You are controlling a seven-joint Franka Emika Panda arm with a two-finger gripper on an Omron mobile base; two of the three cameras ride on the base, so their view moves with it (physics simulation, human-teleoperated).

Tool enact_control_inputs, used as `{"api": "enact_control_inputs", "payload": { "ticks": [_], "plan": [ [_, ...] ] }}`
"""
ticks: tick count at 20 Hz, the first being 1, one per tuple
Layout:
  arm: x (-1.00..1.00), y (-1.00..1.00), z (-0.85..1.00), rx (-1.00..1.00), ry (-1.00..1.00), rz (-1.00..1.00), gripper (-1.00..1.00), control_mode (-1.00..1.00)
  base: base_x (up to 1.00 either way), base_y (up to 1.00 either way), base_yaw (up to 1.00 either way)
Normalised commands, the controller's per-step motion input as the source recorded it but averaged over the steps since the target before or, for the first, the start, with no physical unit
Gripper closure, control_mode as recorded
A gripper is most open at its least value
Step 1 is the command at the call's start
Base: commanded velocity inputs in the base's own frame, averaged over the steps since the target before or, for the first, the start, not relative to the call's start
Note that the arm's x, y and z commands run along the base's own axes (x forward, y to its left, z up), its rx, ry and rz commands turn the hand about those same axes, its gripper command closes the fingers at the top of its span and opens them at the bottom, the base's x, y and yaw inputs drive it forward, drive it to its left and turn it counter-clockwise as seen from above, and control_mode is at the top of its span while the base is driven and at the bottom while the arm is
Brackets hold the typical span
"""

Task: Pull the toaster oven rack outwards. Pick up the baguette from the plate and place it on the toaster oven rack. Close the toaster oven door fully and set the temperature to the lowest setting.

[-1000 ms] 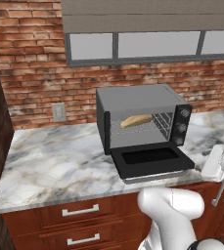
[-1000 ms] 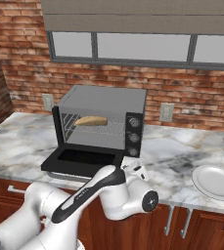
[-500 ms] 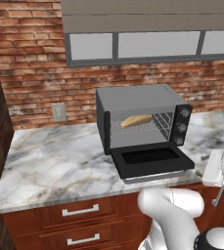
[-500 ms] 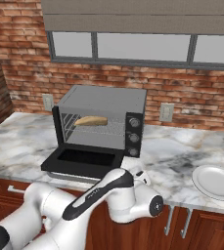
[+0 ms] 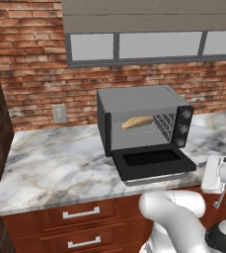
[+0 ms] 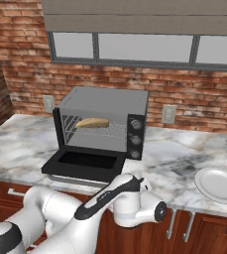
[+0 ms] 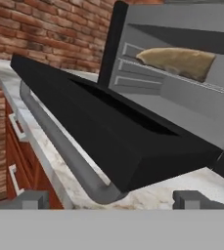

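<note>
The end effector [image 7: 111, 197] hangs low at the front edge of the marble tabletop [image 5: 55, 163], its two dark fingertips [image 7: 33, 199] spread wide apart with nothing between them. Just ahead of it and slightly above lies the toaster oven door [image 7: 108, 136], dropped open so the black panel juts out toward the fingertips, tilted in the hand view. The door's long silver bar handle [image 7: 59, 146] runs along the near edge, its curved end close in front of the end effector, just above the gap between the tips and not touching either one. Farther beyond the door stands the toaster oven [image 5: 139, 101], a dark box with its cavity open. Inside, the baguette [image 5: 137, 122] rests on the toaster oven rack [image 5: 149, 129], well beyond the end effector and higher than it. The three round knobs [image 6: 135, 139] sit in a column on the oven's front, off to the end effector's right. Further right on the tabletop, well apart from the oven, a white plate [image 6: 218, 184] lies bare. Behind everything rises a red brick wall [image 5: 30, 74].
</note>
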Motion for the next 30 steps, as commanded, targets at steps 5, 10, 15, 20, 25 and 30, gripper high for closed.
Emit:
{"api": "enact_control_inputs", "payload": {
  "ticks": [5,10,15,20,25,30],
  "plan": [
    [0.07,0.0,-0.12,0.1,0.0,0.1,-1.0,-1.0,0.0,0.0,0.0],
    [0.02,0.06,0.0,0.11,0.01,0.08,-1.0,-1.0,0.0,0.0,0.0],
    [0.13,0.16,0.0,0.1,0.05,0.04,-1.0,-1.0,0.0,0.0,0.0],
    [0.08,0.07,-0.1,0.01,0.0,0.02,-1.0,-1.0,0.0,0.0,0.0],
    [0.0,0.0,-0.26,0.0,-0.03,0.0,-1.0,-1.0,0.0,0.0,0.0],
    [0.0,0.04,-0.27,0.0,-0.14,0.03,-1.0,-1.0,0.0,0.0,0.0]
  ]
}}
